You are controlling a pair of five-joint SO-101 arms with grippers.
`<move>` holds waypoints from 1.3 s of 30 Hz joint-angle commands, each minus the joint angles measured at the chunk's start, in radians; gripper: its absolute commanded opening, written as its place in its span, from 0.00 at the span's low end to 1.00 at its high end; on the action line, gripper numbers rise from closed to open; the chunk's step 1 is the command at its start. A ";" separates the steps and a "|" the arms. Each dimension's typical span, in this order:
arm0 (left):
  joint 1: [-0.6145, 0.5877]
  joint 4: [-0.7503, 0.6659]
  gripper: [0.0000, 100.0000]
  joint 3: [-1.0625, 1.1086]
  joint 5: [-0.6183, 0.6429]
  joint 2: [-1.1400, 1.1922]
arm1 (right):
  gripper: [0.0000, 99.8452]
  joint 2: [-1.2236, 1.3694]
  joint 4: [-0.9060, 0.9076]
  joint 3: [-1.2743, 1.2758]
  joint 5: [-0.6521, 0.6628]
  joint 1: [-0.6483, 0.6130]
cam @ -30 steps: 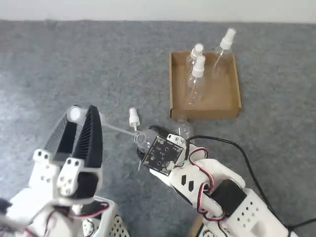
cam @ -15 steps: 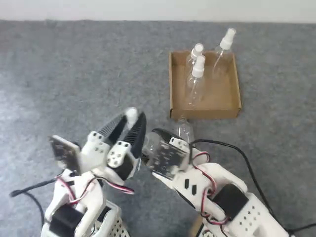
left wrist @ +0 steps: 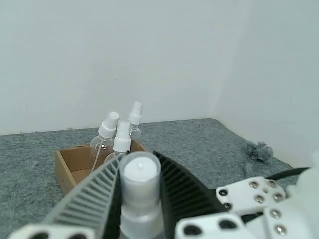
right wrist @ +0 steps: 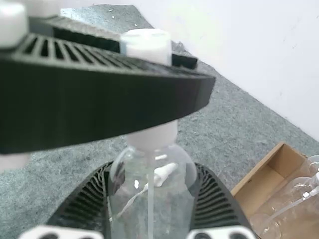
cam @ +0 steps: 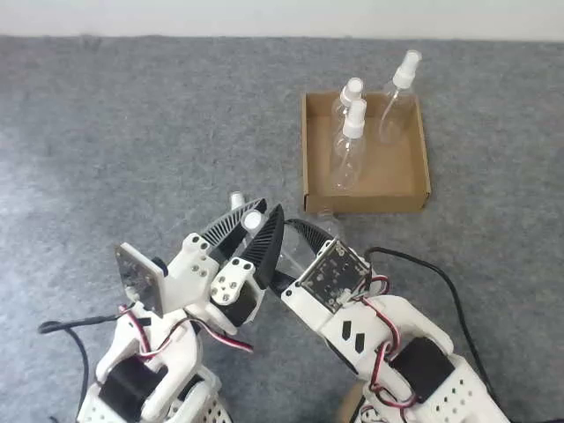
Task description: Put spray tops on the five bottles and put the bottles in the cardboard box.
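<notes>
From above, the two arms met at the near middle of the grey tabletop (cam: 132,132). The left tool (cam: 261,222) was closed around a white spray top (cam: 253,220), and just beside it the right tool (cam: 300,247) gripped a clear bottle (cam: 293,253). The cardboard box (cam: 308,150) sat well apart toward the far side, with three capped bottles (cam: 350,145) inside. In the left wrist view, the left tool (left wrist: 139,172) pinched the spray top (left wrist: 141,196) narrowly at its sides. The top's flat cap faced the camera, and the box (left wrist: 62,169) lay beyond it. In the right wrist view, the right tool (right wrist: 152,174) clasped the bottle (right wrist: 149,204) at the shoulders, upright. The spray top (right wrist: 145,46) stood directly over the bottle's neck with its long axis in line with the bottle's. Its collar appeared to touch the neck and its dip tube ran down inside. The left tool's fingers (right wrist: 99,94) crossed just above the right's. I judged the coming move would turn on keeping those two axes together while the top was seated downward.
</notes>
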 commanded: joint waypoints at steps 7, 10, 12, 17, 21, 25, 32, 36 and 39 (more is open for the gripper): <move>-0.051 0.032 0.24 0.012 0.000 0.025 | 0.01 -0.065 -0.053 -0.046 -0.020 0.012; -0.051 0.087 0.27 -0.042 -0.002 0.025 | 0.01 -0.059 -0.053 -0.044 -0.020 0.012; -0.052 0.117 0.27 -0.059 -0.002 0.025 | 0.01 -0.056 -0.053 -0.044 -0.020 0.012; -0.052 0.132 0.28 -0.067 -0.018 0.023 | 0.01 -0.054 -0.053 -0.044 -0.020 0.018; -0.052 0.161 0.27 -0.117 -0.066 0.023 | 0.01 -0.053 -0.061 -0.037 -0.018 0.070; -0.054 0.206 0.27 -0.188 -0.066 0.023 | 0.01 -0.053 -0.113 0.034 -0.018 0.099; -0.198 0.232 0.27 -0.209 -0.061 0.023 | 0.01 -0.053 -0.127 0.035 -0.020 0.154; -0.304 0.229 0.27 -0.206 -0.061 0.023 | 0.01 -0.035 -0.127 -0.018 -0.021 0.268; -0.387 0.227 0.27 -0.176 -0.064 0.023 | 0.01 0.070 -0.127 -0.115 -0.026 0.309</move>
